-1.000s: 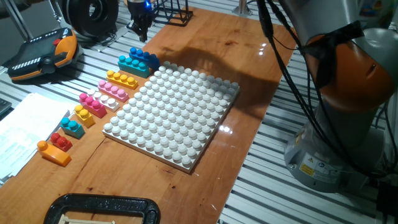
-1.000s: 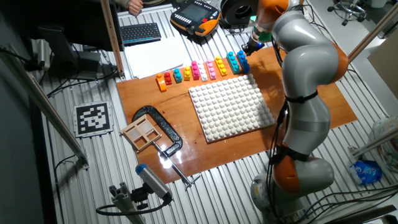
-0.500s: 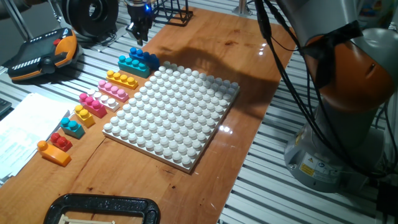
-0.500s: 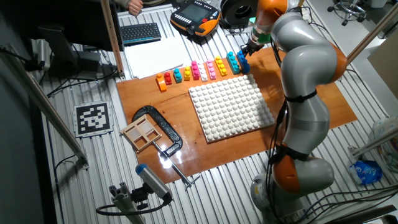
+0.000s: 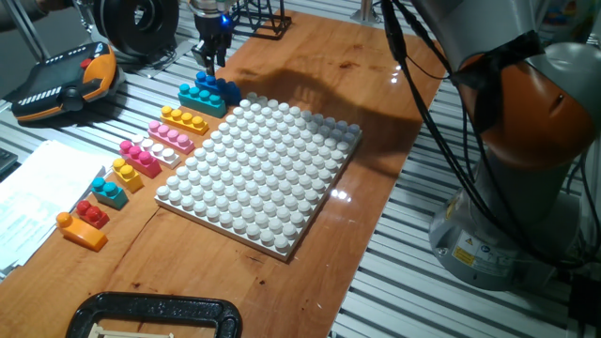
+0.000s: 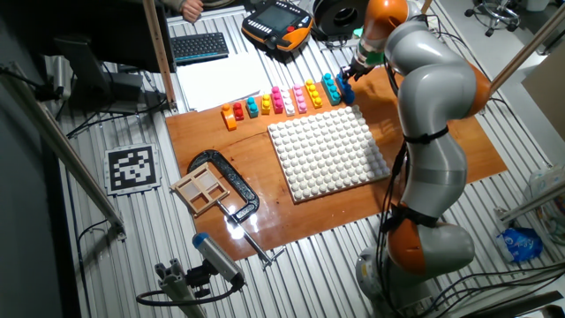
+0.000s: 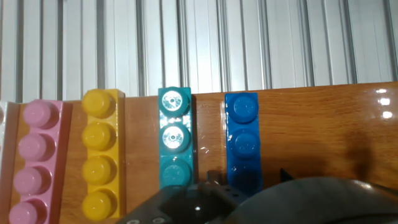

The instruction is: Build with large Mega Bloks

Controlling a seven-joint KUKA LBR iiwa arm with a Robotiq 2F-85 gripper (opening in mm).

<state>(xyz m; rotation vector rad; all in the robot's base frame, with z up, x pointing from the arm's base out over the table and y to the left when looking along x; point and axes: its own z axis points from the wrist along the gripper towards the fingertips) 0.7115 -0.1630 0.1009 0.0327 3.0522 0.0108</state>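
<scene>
Your bricks sit in a neat row along the wooden board's edge, just beside the white baseplate (image 5: 263, 169), studs up, so each can be picked from above and pressed on. The gripper (image 5: 210, 58) hangs over the far end of the row, above the dark blue brick (image 7: 242, 144); its fingers are partly spread, though you cannot tell whether they are still moving. That brick is a narrow, glossy bar with a single line of round studs, lying parallel to the cyan brick (image 7: 174, 140) with a slim gap between them; yellow (image 7: 100, 155) and pink (image 7: 38, 158) follow.
</scene>
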